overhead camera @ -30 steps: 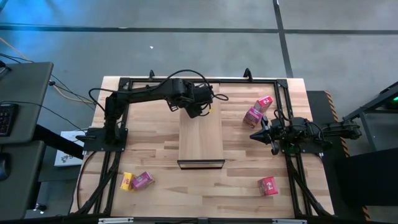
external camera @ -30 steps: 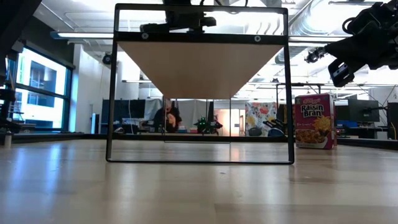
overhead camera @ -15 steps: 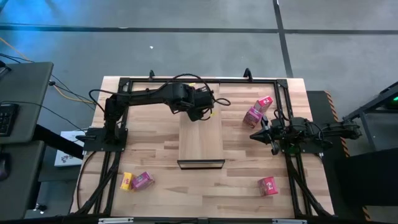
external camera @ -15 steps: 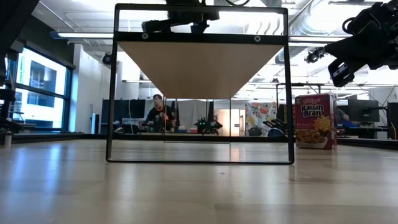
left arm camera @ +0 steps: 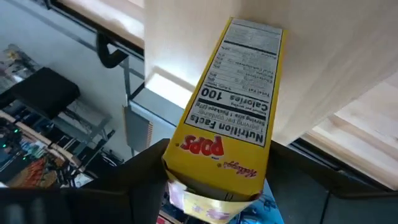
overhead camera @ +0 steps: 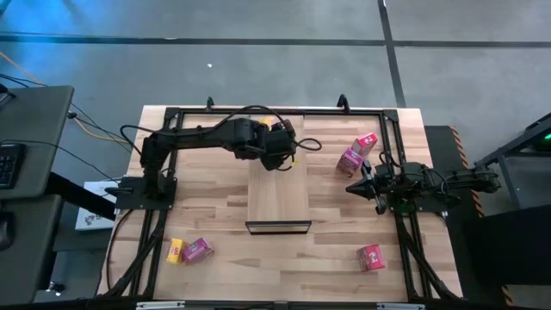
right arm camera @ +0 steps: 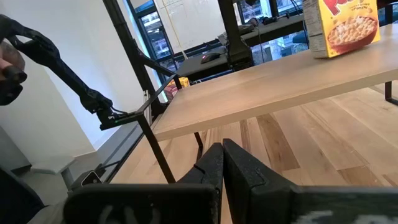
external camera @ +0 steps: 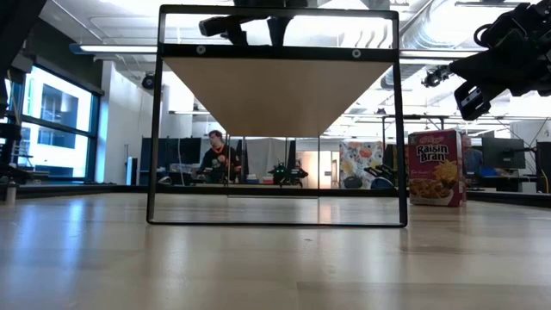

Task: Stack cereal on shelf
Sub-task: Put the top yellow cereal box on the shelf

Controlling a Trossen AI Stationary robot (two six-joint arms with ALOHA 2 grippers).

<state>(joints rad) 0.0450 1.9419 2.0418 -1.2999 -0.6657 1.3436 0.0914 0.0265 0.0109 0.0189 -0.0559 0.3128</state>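
Note:
My left gripper (overhead camera: 281, 146) hovers over the far end of the shelf (overhead camera: 277, 194), a pale wood board on a black frame, and is part open around a yellow cereal box (left arm camera: 233, 112). In the right wrist view that box (right arm camera: 339, 25) stands upright at the shelf's far end (right arm camera: 280, 87). My right gripper (overhead camera: 351, 186) waits shut above the table to the right of the shelf. A purple box and a pink box (overhead camera: 350, 161) (overhead camera: 367, 141) lie far right. A red box (overhead camera: 370, 257) lies near right. A yellow box (overhead camera: 176, 251) and a pink box (overhead camera: 198, 250) lie near left. My left gripper has the yellow box between its two fingers at the box's upper end (left arm camera: 214, 168), one finger (left arm camera: 146, 165) on each broad face. The fingers come from above, pointing down. The box is upright, its lower end (right arm camera: 336, 53) at the shelf top; whether it rests there I cannot tell.
The black frame (external camera: 280, 53) holds the shelf well above the tabletop, with posts at both sides (external camera: 155, 129) (external camera: 401, 129). A purple box (external camera: 435, 168) shows behind the right post. A person (external camera: 217, 155) sits in the room behind.
My left gripper, opening around the yellow box, has shifted a little toward the table's right over the shelf's far end. In the low view it now shows higher than before. The person in the room behind has moved.

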